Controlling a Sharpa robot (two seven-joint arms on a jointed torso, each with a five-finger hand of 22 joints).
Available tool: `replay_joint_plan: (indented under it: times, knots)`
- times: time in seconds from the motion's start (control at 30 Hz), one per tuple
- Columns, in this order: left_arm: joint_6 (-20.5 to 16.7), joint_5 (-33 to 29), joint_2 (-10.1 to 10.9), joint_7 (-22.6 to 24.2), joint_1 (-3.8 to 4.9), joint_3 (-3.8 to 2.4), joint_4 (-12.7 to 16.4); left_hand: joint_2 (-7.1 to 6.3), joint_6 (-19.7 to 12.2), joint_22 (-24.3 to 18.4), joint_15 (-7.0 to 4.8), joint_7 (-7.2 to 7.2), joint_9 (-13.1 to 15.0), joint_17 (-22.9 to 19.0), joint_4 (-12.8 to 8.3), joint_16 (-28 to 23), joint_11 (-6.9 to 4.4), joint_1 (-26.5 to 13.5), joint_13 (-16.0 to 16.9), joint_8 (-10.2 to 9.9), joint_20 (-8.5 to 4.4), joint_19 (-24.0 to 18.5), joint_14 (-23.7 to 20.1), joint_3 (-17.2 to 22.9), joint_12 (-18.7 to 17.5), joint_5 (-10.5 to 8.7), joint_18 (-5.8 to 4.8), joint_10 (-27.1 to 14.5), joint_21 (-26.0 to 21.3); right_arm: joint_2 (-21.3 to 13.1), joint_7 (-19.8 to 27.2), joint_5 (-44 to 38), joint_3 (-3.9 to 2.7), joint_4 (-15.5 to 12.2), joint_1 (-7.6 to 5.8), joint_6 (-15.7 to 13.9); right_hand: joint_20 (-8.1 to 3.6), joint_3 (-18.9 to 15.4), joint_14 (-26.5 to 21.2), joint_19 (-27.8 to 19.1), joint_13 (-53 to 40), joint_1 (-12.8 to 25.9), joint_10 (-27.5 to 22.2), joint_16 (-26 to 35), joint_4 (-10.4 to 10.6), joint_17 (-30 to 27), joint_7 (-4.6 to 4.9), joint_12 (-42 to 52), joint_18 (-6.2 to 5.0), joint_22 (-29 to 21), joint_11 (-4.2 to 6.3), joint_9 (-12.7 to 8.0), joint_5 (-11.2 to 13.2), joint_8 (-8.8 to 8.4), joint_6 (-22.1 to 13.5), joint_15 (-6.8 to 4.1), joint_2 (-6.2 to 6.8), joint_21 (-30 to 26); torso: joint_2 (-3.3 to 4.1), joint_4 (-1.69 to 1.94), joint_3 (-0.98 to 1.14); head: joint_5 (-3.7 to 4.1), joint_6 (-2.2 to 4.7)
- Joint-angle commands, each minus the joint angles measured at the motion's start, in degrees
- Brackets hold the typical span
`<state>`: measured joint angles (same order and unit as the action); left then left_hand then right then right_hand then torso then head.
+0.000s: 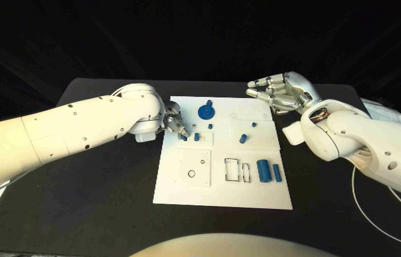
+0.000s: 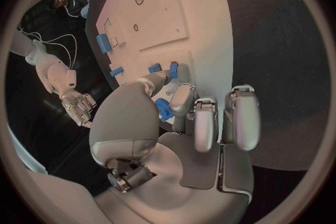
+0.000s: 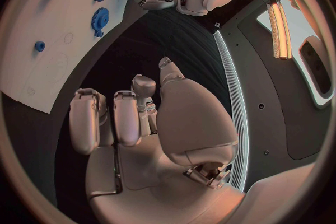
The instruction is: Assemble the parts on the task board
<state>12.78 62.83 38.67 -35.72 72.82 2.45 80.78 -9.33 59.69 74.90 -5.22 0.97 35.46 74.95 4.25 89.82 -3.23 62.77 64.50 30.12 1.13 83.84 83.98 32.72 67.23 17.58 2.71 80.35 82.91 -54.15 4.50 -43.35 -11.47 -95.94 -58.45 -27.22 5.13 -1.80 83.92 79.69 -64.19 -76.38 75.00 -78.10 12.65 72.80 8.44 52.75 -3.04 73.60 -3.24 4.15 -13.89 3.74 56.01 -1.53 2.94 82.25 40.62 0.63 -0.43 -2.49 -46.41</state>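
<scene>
Left robot hand (image 1: 171, 122) sits at the task board's (image 1: 188, 196) left edge, fingers pinching a small blue part (image 2: 163, 109). Right robot hand (image 1: 283, 94) hovers off the board's far right corner, fingers curled, holding nothing. Blue gear (image 1: 206, 112) lies between them; open desk (image 1: 100, 205) all around.

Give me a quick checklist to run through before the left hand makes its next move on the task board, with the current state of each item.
1. Left hand at the task board's left edge: ok.
2. Left hand holds a small blue part between its fingers: ok in the left wrist view.
3. How securely that part is held: cannot tell.
4. Right hand off the board, beyond its far right corner, holding nothing: ok.
5. Blue gear lying on the far part of the board, out of both hands: ok.
6. Two blue cylinders lying beside the rectangular slots, untouched: ok.
</scene>
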Motion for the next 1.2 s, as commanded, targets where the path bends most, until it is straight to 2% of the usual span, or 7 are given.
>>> replay_joint_plan:
  times: [0.03, 0.37, 0.57, 0.8, 1.2]
  knots:
    - [0.54, -0.10, -0.11, -0.41, -0.46, 0.25, 0.45, -0.04, 0.48, 10.58, -0.56, -0.49, 0.10, 15.05, -0.27, 0.18, 0.04, 0.60, 0.07, -0.37, -0.40, 3.18, 6.02, -0.07, 0.18, 0.28, -0.90, 0.33, 0.11, 0.08, 0.60, -0.49, 0.00, 0.00, 0.11, 0.83, 0.06, -0.39, 2.58, -0.27, 0.09, -0.10, -0.41, 0.34, 0.05, -0.08, -0.18, -0.07, -0.78, -0.09, 0.06, 0.10, -0.35, 0.21, -0.17, 0.44, -0.46, -0.36, -0.03, 0.00, -0.01, 0.04, -0.08]
    - [1.24, -0.08, -0.11, -0.54, -0.46, 0.13, 0.53, -0.17, 0.74, 10.63, -0.53, -0.37, 0.03, 15.05, 0.11, 0.18, 0.13, -0.06, 0.16, -0.43, -0.43, 3.21, 6.02, -0.62, 0.19, 0.16, -0.92, 0.40, 0.15, 0.09, 0.64, -0.25, 0.00, 0.03, 0.23, 0.87, 0.06, -0.39, 2.58, -0.27, 0.09, -0.10, -0.41, 0.34, 0.05, -0.08, -0.18, -0.07, -0.78, -0.09, 0.06, 0.10, -0.35, 0.21, -0.17, 0.44, -0.46, -0.36, -0.01, 0.01, -0.01, 0.06, -0.21]
    - [1.54, -0.08, -0.21, -0.62, -0.45, 0.12, 0.18, -0.04, 1.22, 10.71, -0.45, -0.29, -0.13, 15.05, 1.81, 0.18, 0.24, -2.28, 0.28, -0.59, -0.39, 3.24, 6.02, -2.43, 0.20, 0.00, -0.94, 0.51, 0.16, 0.09, 0.68, -0.19, 0.00, 0.00, 0.25, 0.86, 0.05, -0.41, 2.58, -0.34, 0.13, -0.10, -0.44, 0.38, 0.05, -0.12, -0.18, -0.11, -0.80, -0.20, 0.06, 0.10, -0.53, 0.21, -0.17, 0.43, -0.53, -0.43, -0.06, 0.01, 0.01, 0.06, -0.16]
    - [1.55, -0.08, -0.26, -0.70, -0.45, 0.12, -0.20, -0.42, 2.01, 10.83, -0.36, -0.19, -0.27, 15.05, 4.91, 0.18, 0.33, -6.03, 0.72, -0.70, -0.31, 3.29, 6.02, -8.50, 0.47, -0.31, -0.96, 0.71, 0.17, 0.05, 0.71, -0.14, 0.00, -0.02, 0.27, 0.80, 0.05, -0.41, 2.58, -0.34, 0.13, -0.10, -0.44, 0.38, 0.05, -0.12, -0.18, -0.11, -0.80, -0.20, 0.06, 0.10, -0.53, 0.21, -0.17, 0.43, -0.53, -0.43, -0.06, -0.02, 0.01, 0.06, -0.17]
    - [1.10, 0.10, -0.18, -0.81, -0.45, 0.11, -0.42, 0.95, 2.32, 11.00, -0.40, -0.25, -0.48, 15.05, 6.61, 0.18, 0.30, -5.48, 1.10, -1.09, -0.35, 3.36, 6.02, -14.99, 0.54, -0.21, -0.98, 0.75, 0.19, 0.04, 0.71, -0.11, 0.00, -0.01, 0.28, 0.64, 0.05, -0.46, 2.53, -0.49, 0.23, -0.09, -0.51, 0.56, 0.05, -0.34, -0.18, -0.25, -0.86, -0.43, 0.06, 0.09, -0.61, 0.20, -0.17, 0.43, -0.54, -0.55, -0.02, -0.02, -0.05, 0.11, -0.09]
